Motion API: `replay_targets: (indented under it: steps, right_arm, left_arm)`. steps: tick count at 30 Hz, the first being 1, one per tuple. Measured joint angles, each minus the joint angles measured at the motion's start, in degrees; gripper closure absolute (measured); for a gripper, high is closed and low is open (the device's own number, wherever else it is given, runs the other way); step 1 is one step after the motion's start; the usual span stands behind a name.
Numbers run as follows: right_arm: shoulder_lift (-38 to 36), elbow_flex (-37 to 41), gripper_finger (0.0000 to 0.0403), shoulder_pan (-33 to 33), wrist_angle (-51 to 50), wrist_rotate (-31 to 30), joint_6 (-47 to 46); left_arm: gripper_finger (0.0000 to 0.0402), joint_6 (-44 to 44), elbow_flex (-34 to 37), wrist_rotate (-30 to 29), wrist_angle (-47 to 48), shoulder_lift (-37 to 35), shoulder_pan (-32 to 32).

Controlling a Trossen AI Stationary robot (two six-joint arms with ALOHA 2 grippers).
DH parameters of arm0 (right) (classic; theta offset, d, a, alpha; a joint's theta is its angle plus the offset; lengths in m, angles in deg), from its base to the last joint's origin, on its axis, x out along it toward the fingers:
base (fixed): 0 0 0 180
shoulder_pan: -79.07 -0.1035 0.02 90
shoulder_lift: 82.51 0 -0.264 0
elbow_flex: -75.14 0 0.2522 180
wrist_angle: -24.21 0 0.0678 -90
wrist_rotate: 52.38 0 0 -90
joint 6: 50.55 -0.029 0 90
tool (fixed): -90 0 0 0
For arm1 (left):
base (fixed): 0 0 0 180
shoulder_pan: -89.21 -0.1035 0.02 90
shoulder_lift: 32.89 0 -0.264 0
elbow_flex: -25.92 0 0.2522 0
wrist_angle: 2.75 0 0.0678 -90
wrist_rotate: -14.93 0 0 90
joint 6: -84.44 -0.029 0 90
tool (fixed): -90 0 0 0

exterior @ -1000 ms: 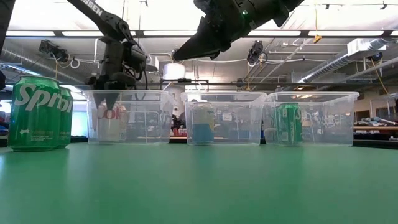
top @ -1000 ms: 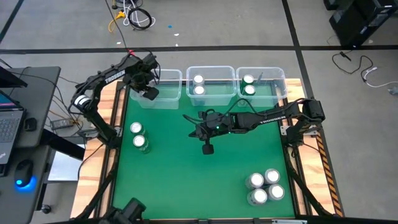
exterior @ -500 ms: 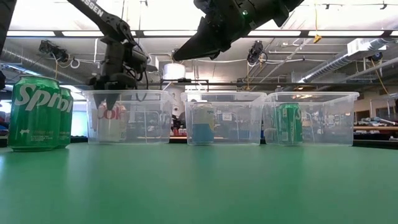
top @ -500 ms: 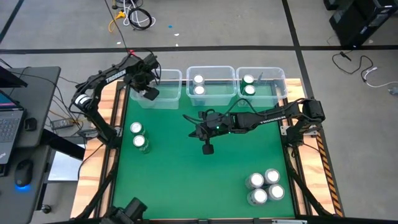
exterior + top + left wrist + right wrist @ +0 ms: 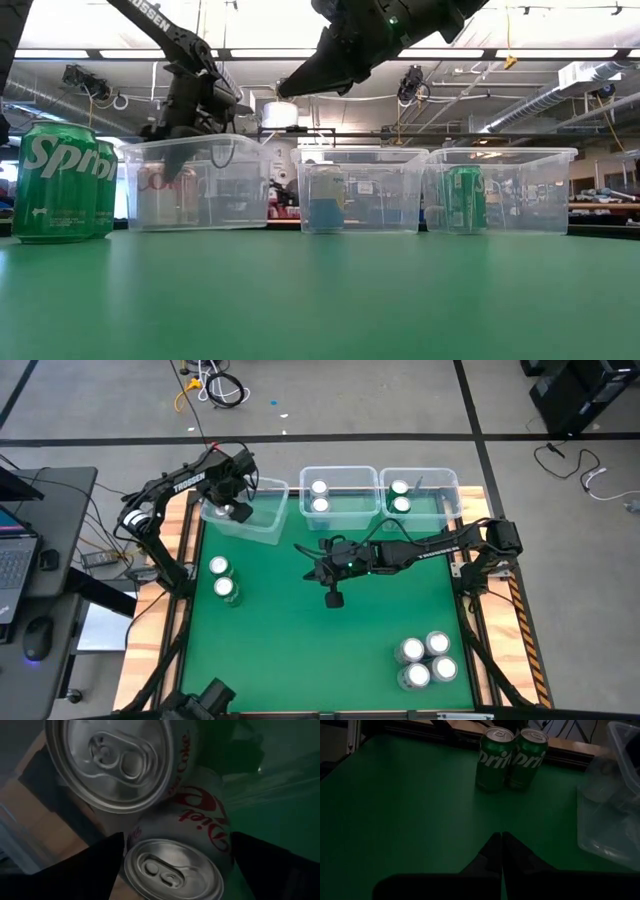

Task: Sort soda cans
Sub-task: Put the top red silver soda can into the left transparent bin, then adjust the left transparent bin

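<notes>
While upright, tops up, two Diet Coke cans [image 5: 200,820] sit between the left tool's [image 5: 172,865] spread fingers.

Near the top of the green table [image 5: 300,650], three clear plastic bins stand in a row: the left bin [image 5: 268,518] sits skewed with the left gripper [image 5: 236,510] inside it, while the middle bin [image 5: 340,475] and right bin [image 5: 440,482] each hold two cans. The right gripper [image 5: 334,598] hangs over the table's centre. Two cans [image 5: 222,578] stand at the left edge and four cans [image 5: 425,660] cluster at the lower right.
</notes>
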Motion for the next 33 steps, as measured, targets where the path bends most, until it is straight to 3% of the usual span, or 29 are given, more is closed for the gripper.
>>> replay_targets:
  steps: [12, 21, 25, 29, 33]
  right_arm:
    - [0.0, 0.0, 0.0403, 0.0, 0.5, 0.0, 0.0]
    - [0.0, 0.0, 0.0403, 0.1, 0.7, 0.0, 0.0]
    - [0.8, 0.0, 0.0403, 0.4, 8.1, -1.7, -0.9]
    - [5.2, -1.4, 0.0403, 1.2, 19.5, -2.0, -1.9]
    - [11.3, -7.2, 0.0403, 1.9, 19.4, -3.4, -4.4]
  left_arm:
    - [0.0049, -1.3, -0.8, -0.6, 0.7, -0.1, 0.1]
    - [0.0049, -1.6, -11.6, -0.9, 2.9, -0.2, 0.3]
    - [0.0054, -2.7, -16.6, -0.8, 4.3, -0.6, 0.5]
    - [0.0083, -4.5, -16.4, 1.0, -2.4, -5.0, 2.1]
    - [0.0146, -7.4, -14.2, 7.4, -8.0, -10.6, 3.4]
